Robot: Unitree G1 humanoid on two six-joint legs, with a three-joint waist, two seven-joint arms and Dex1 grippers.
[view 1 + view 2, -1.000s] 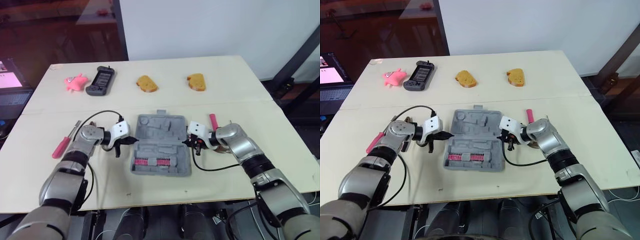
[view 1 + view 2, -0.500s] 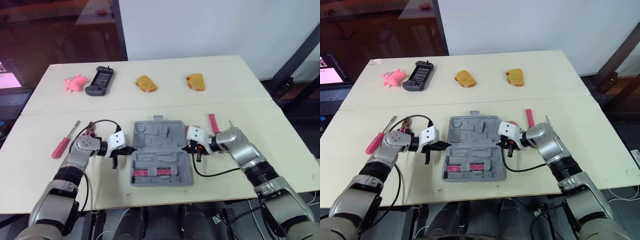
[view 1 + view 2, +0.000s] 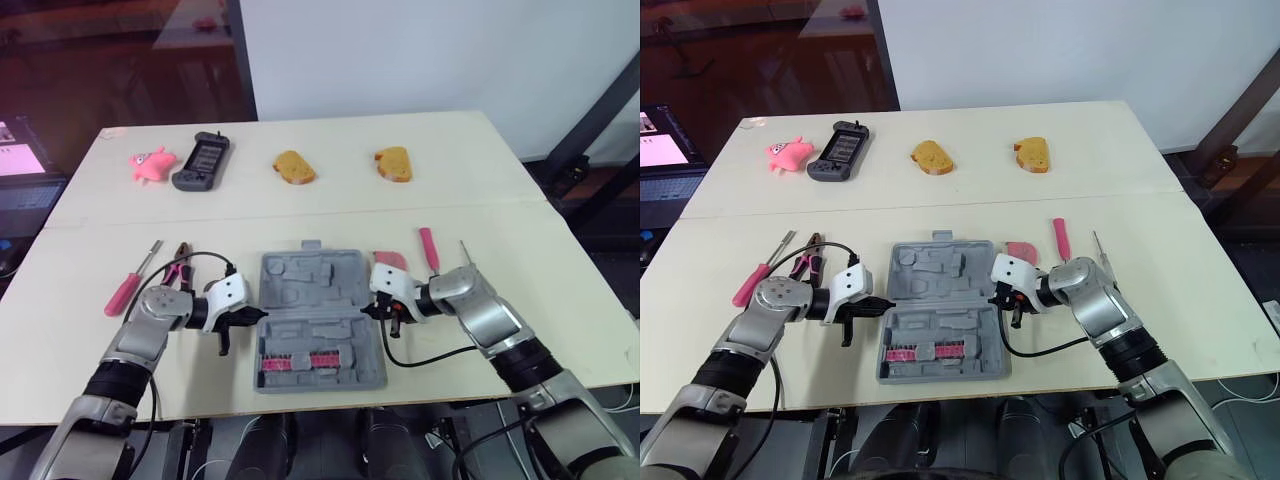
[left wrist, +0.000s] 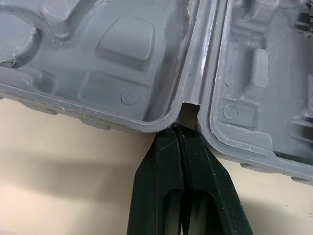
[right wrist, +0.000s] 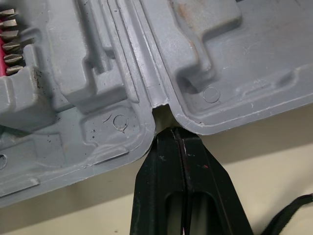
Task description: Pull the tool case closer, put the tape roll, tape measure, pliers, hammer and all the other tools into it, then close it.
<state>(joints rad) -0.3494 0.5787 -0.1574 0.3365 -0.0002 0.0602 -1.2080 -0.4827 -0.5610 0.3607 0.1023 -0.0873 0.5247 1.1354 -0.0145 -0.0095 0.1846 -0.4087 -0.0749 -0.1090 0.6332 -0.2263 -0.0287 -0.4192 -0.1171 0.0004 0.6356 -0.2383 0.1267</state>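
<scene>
Left gripper [image 4: 180,131] has its two black fingers pressed flat together, tips at the hinge notch on the left edge of the open grey tool case [image 3: 318,320], which lies in the lower middle of the frame. Right gripper [image 5: 172,129] is closed the same way, tips at the notch on the case's right edge. A red screwdriver [image 3: 125,292] and pliers [image 3: 172,272] lie on the table left of the case, and a red-handled tool [image 3: 428,247] lies to its right.
</scene>
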